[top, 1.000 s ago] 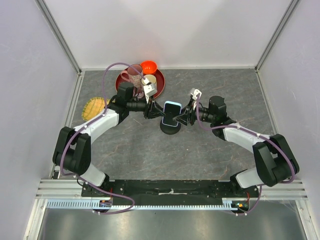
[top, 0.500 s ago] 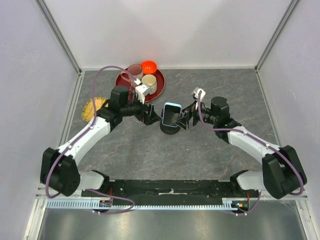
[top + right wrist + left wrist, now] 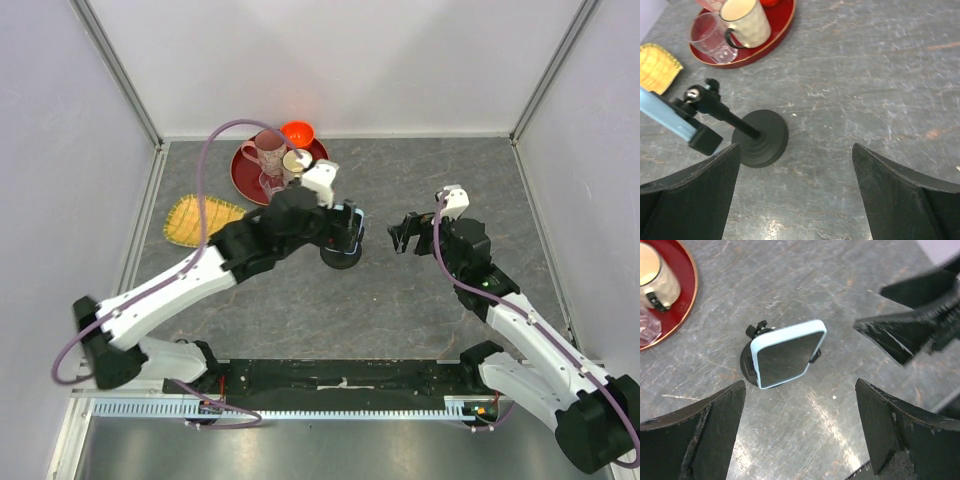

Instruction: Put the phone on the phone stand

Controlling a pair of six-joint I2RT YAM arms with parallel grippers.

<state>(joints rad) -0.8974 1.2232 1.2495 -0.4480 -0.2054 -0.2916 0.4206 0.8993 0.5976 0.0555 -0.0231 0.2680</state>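
Most of the job looks done, judging by how things lie on the grey table (image 3: 400, 300). Neither arm holds anything. The left gripper (image 3: 800, 385) hangs right above the phone stand (image 3: 762, 137), its fingers spread wide to either side and touching nothing. The right gripper (image 3: 795, 147), likewise spread and empty, sits off to the stand's right, apart from it and pointing toward it. A red tray (image 3: 245, 180) with cups on it lies behind the stand and to its left, and a yellow woven mat (image 3: 195, 218) lies farther to the stand's left; neither seems to matter here. The stand itself sits on its round base, with the post rising at a slant to the cradle. The phone (image 3: 787, 354) rests in that cradle, its dark screen tilted upward and its light blue rim showing all round, with no finger on it, so it appears to be holding up by itself. Whether the cradle actually clamps the phone or only props it cannot be told from these views. What seems to be left is small: close the left gripper at the phone, then draw both arms clear without bumping the stand, and see that the phone stays put.
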